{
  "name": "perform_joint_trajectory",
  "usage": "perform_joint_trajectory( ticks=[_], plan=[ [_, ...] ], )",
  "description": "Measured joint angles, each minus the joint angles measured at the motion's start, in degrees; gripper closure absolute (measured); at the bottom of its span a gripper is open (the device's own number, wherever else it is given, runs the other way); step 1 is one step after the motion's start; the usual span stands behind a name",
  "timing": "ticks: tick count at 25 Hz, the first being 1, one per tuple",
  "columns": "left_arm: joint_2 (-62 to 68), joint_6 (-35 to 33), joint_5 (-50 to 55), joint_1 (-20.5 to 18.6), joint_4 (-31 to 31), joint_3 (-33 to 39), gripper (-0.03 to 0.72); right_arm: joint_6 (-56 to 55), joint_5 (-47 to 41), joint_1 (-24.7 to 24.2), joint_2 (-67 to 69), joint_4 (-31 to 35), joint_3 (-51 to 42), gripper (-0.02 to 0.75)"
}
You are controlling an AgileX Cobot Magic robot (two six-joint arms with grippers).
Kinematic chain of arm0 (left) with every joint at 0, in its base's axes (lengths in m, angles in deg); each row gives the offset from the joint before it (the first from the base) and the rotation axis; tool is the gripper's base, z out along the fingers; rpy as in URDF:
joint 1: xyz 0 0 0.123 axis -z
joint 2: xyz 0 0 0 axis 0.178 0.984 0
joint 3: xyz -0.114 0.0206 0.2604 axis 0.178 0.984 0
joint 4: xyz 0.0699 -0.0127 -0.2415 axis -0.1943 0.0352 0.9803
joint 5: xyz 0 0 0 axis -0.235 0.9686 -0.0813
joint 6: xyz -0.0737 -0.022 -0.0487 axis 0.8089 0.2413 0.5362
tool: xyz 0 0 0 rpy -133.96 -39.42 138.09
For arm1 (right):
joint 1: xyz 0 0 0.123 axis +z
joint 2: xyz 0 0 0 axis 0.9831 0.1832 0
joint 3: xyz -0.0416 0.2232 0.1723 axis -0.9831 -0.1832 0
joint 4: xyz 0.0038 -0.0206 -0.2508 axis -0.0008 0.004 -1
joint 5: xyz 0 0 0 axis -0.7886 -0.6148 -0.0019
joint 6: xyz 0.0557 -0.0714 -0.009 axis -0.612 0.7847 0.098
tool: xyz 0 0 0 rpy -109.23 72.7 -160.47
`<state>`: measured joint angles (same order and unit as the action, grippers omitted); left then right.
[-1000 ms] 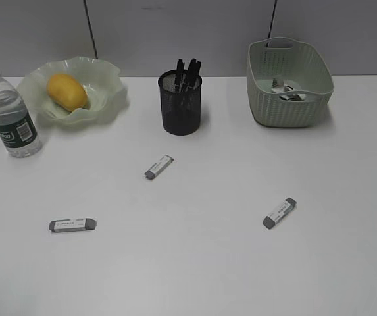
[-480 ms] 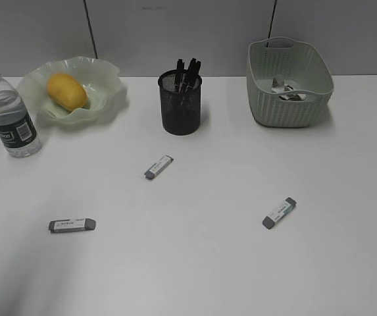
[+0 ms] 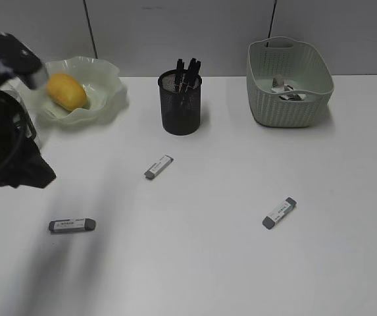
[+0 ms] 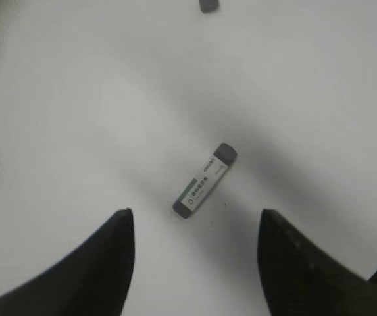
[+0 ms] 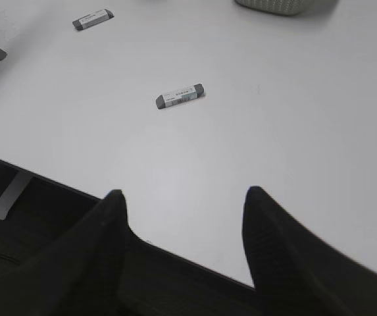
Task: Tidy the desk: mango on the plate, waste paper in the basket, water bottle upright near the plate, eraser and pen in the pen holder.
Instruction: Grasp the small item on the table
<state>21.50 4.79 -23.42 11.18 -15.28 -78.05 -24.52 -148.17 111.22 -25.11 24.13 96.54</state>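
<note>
The left gripper [image 4: 195,227] is held above the desk [image 3: 208,263] with jaws apart and empty; an eraser [image 4: 205,180] is seen at twelve o'clock from its fingertips.

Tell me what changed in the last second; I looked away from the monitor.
The left arm swung in over the desk's left side and now hides the water bottle; its gripper, open and empty, hangs above an eraser. Mango, pen holder, basket and all three erasers stayed put.
</note>
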Motion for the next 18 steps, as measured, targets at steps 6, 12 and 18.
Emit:
perform_joint_trajectory(
  ticks=[6, 12, 18],
  plan=[
    [11.0, -2.51, -0.7, 5.1, -5.35, -0.18, 0.231, -0.1, 0.0, 0.0, 0.0, -0.11, 0.0, 0.289],
    [18.39, -4.72, -2.44, 5.8, -7.23, -0.87, 0.24, -0.1, 0.06, 0.0, 0.0, -0.11, 0.0, 0.289],
    [24.51, -4.93, -2.29, 5.8, -8.53, -5.64, 0.243, -0.1, 0.06, 0.0, 0.0, -0.13, 0.0, 0.316]
  ],
)
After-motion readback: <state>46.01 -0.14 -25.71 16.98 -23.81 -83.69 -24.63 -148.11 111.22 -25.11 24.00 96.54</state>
